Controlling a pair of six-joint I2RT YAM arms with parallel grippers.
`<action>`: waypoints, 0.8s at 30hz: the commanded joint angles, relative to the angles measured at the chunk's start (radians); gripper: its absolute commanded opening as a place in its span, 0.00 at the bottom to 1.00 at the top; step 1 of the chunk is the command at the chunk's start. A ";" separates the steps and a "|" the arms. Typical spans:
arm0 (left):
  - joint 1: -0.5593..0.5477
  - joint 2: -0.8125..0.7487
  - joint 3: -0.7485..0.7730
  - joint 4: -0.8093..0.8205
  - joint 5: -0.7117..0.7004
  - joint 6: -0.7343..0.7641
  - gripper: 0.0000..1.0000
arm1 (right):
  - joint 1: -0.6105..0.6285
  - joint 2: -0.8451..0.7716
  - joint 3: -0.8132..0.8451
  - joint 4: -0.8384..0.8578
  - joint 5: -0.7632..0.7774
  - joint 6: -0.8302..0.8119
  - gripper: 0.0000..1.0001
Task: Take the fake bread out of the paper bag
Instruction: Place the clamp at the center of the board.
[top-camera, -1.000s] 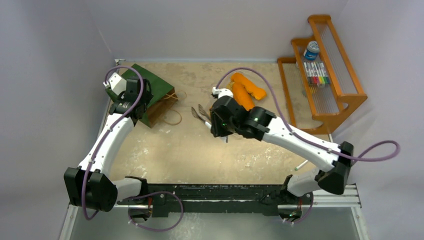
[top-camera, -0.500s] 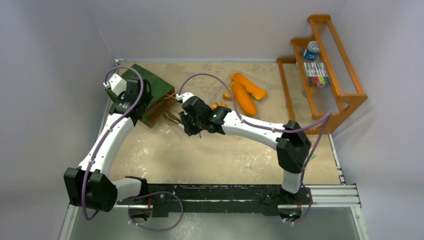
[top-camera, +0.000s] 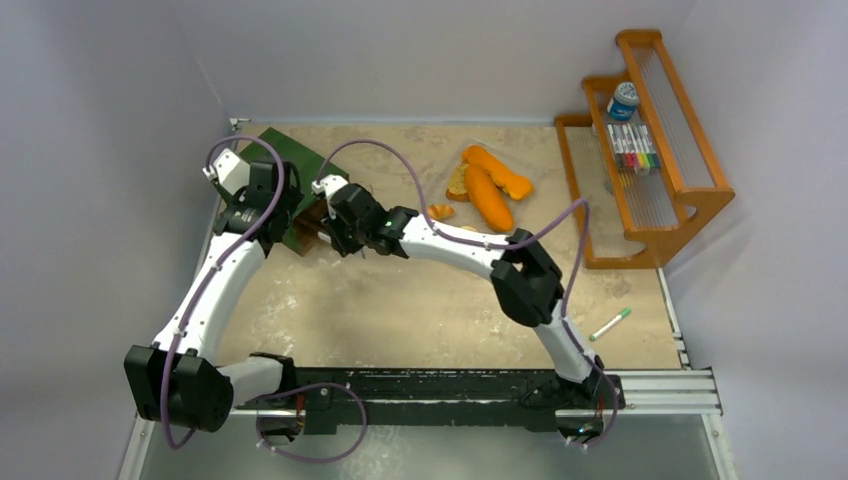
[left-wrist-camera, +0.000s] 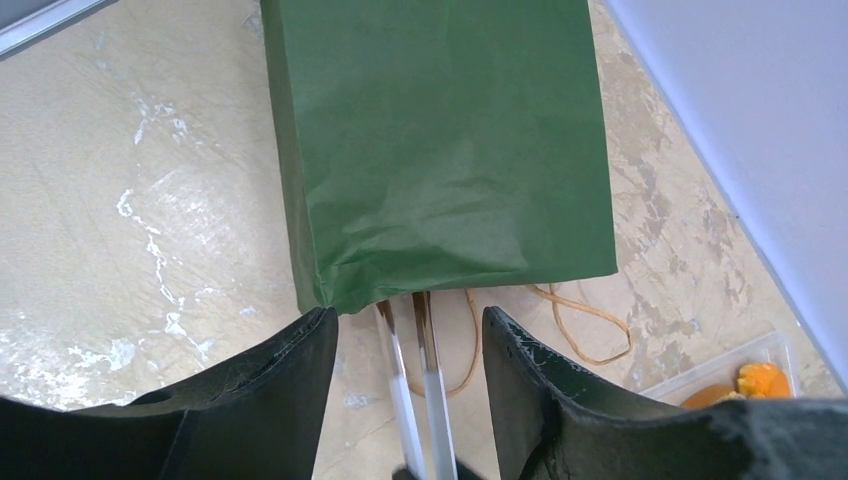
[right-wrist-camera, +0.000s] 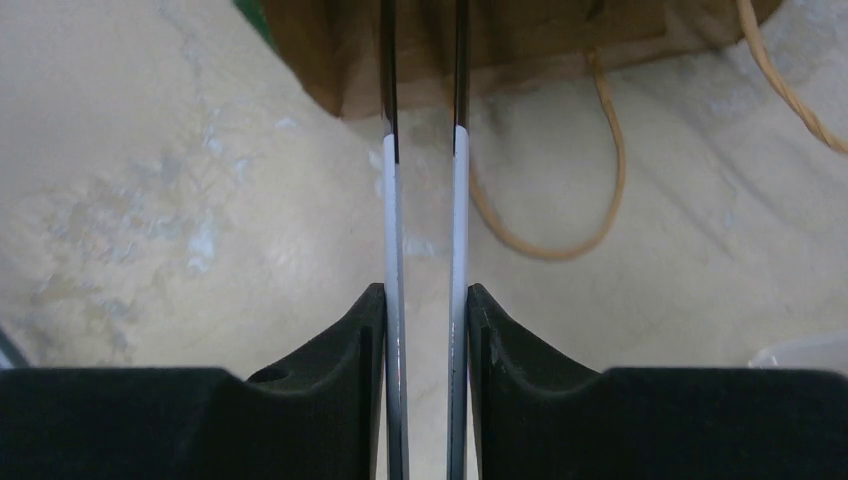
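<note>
Light was bright and even, falling from above. Shadows on the table (top-camera: 400, 310) were faint and soft-edged, and the overhead view dimmed slightly toward its corners. In the right wrist view the tongs (right-wrist-camera: 392, 250) between the jaws carried a white sheen along both blades, while the paper bag (right-wrist-camera: 540, 35) just ahead of the jaws sat in brown gloom. The left gripper (left-wrist-camera: 408, 320) showed its fingers (left-wrist-camera: 250, 400) near-black, with little detail, but the green paper ahead of those jaws was sharp.

White arms (top-camera: 215, 288) with black joints (top-camera: 525, 285), purple cables (top-camera: 372, 146).
</note>
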 joint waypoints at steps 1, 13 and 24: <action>0.006 -0.036 -0.018 0.034 -0.040 0.034 0.54 | -0.025 0.094 0.131 0.116 0.034 -0.054 0.35; 0.005 -0.106 -0.116 0.110 -0.091 0.095 0.54 | -0.027 0.129 0.071 0.137 0.069 -0.032 0.60; 0.006 -0.164 -0.147 0.163 -0.158 0.139 0.54 | -0.026 -0.248 -0.157 -0.016 0.255 0.119 0.83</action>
